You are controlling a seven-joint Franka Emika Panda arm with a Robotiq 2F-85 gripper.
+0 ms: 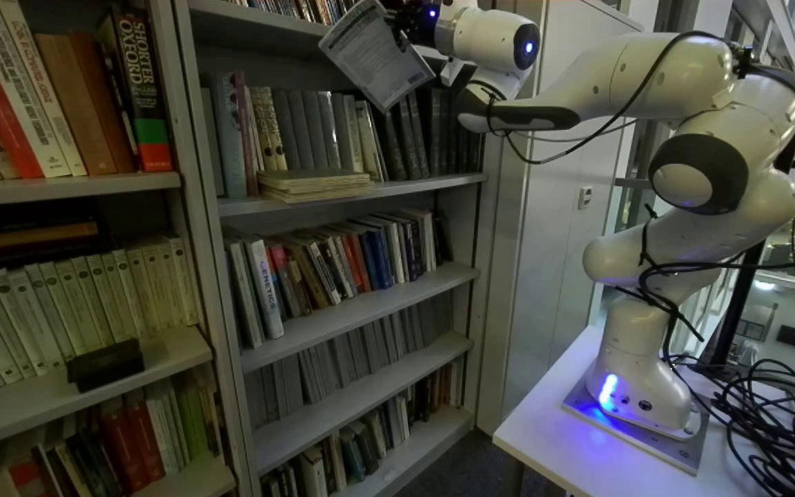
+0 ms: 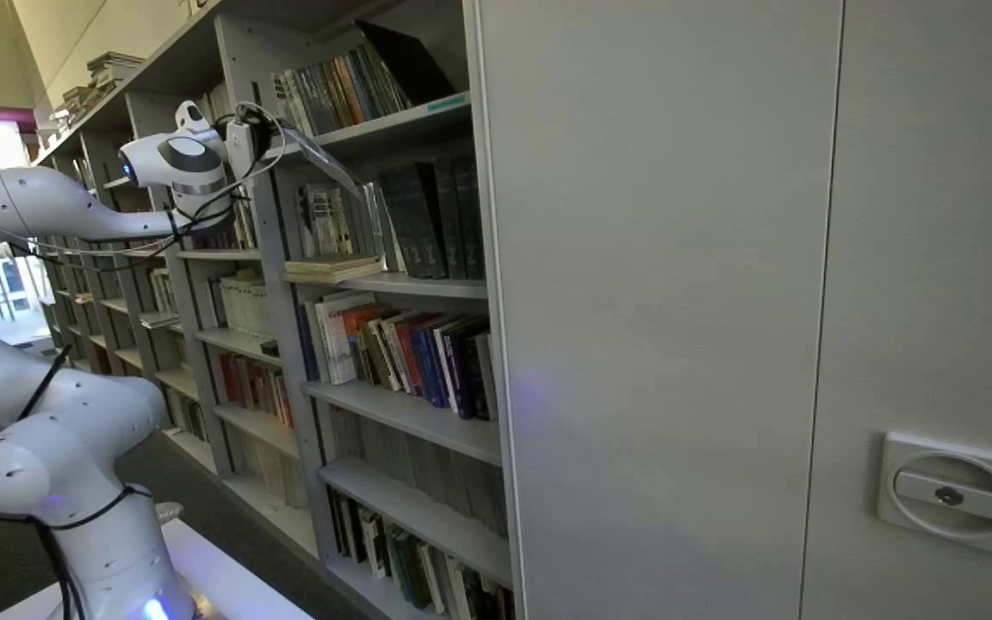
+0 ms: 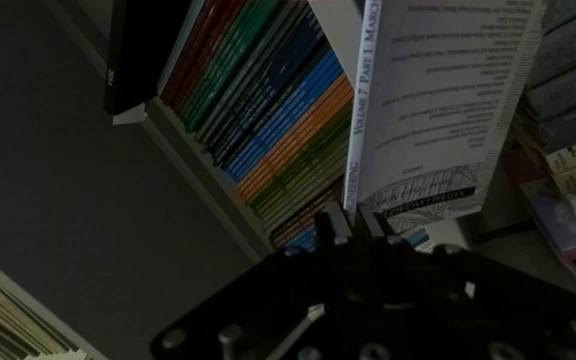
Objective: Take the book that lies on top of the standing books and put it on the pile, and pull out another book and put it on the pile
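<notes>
My gripper (image 1: 397, 34) is shut on a thin grey-white book (image 1: 373, 59) at the height of the upper shelf board. Seen from the wrist, the fingertips (image 3: 335, 220) pinch one end of its pale spine, and the printed cover (image 3: 438, 100) faces the camera. The book hangs tilted, its lower corner in front of the standing books (image 1: 308, 131). Whether it is the one from on top of them or another, I cannot tell. Lower left of my gripper, the pile (image 1: 315, 183), flat and tan, lies at the shelf's front edge; an exterior view also shows that pile (image 2: 332, 267).
Dark thick volumes (image 1: 408, 141) stand at the right of the pile's shelf (image 1: 432, 185). Above runs another shelf board (image 1: 252, 17), carrying coloured spines (image 3: 278, 115) and a black leaning folder (image 3: 143, 55). A bookcase upright (image 1: 197, 172) is on one side, a cabinet door (image 2: 668, 301) on the other.
</notes>
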